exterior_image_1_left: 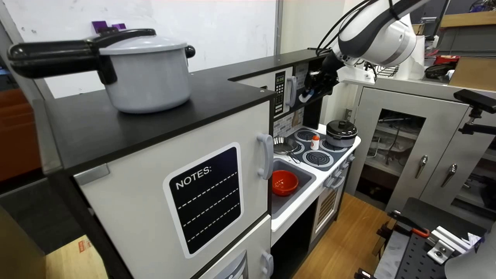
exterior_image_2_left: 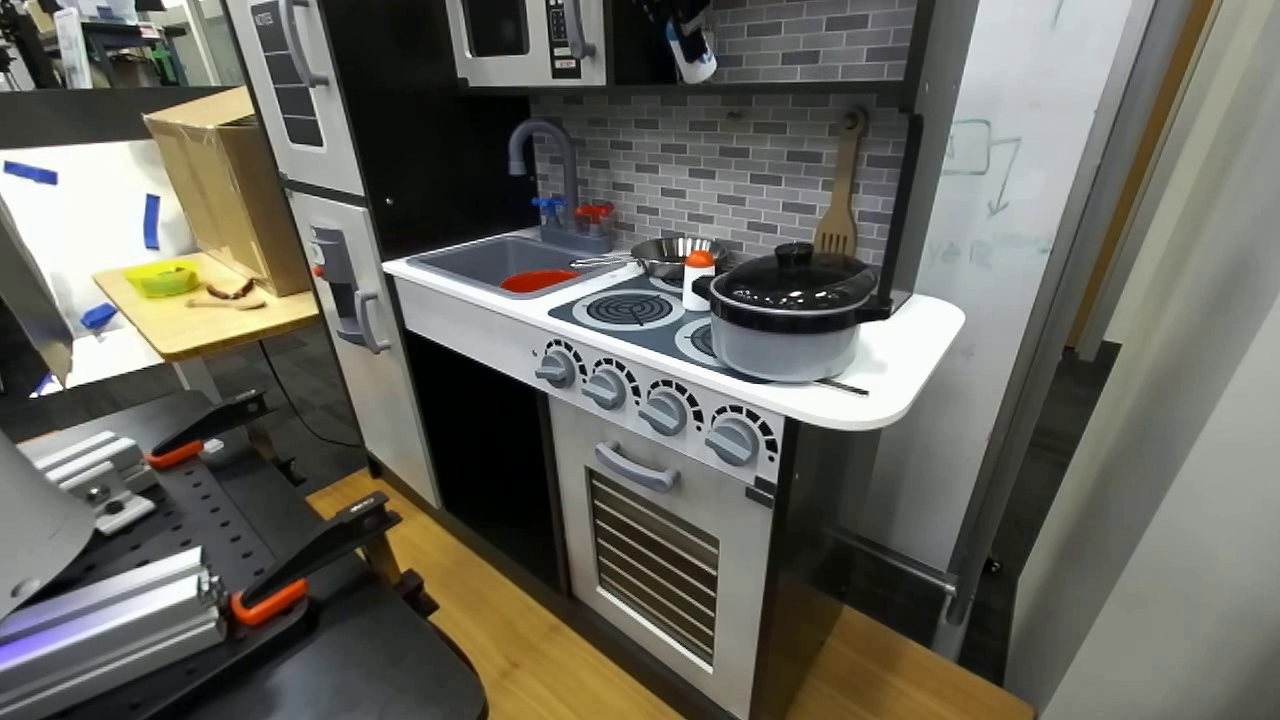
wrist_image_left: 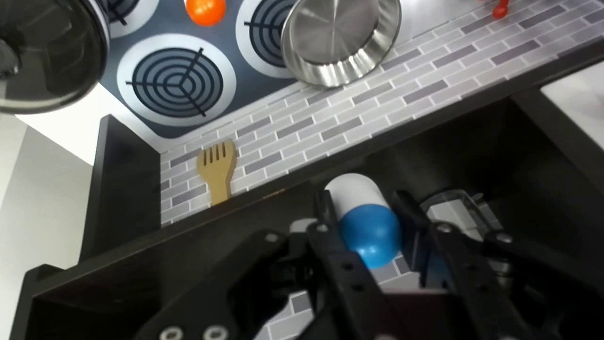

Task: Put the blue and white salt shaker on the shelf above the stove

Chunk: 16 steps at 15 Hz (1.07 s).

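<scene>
My gripper (wrist_image_left: 363, 203) is shut on the blue and white salt shaker (wrist_image_left: 370, 231), blue cap toward the wrist camera. The shaker hangs tilted at the hutch's recessed alcove, beside the microwave, in both exterior views (exterior_image_1_left: 306, 95) (exterior_image_2_left: 694, 60). It is just above the alcove's black lower board (exterior_image_2_left: 800, 88); I cannot tell whether it touches. The narrow black board topping the hutch, the shelf (exterior_image_1_left: 267, 63), is higher up. The stove (exterior_image_2_left: 630, 310) with its round dark burners is below; a burner shows in the wrist view (wrist_image_left: 177, 82).
The microwave (exterior_image_1_left: 279, 93) borders the alcove. A black-lidded pot (exterior_image_2_left: 790, 320), an orange-capped white shaker (exterior_image_2_left: 697, 280) and a metal pan (exterior_image_2_left: 678, 257) stand on the stove. A wooden spatula (exterior_image_2_left: 842, 190) hangs below the alcove. A large pot (exterior_image_1_left: 149, 77) stands on the broad black counter.
</scene>
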Each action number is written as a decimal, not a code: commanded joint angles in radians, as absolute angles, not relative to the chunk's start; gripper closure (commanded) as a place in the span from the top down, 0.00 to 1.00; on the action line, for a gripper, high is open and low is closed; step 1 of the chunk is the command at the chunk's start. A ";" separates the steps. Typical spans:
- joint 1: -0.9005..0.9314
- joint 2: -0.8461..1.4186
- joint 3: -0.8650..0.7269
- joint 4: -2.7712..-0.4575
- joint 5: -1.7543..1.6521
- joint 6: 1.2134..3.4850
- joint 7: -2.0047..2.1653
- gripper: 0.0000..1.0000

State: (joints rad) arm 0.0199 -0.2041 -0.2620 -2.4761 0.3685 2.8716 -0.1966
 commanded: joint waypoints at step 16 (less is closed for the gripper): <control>0.082 -0.015 -0.326 -2.324 0.533 2.817 -0.379 0.20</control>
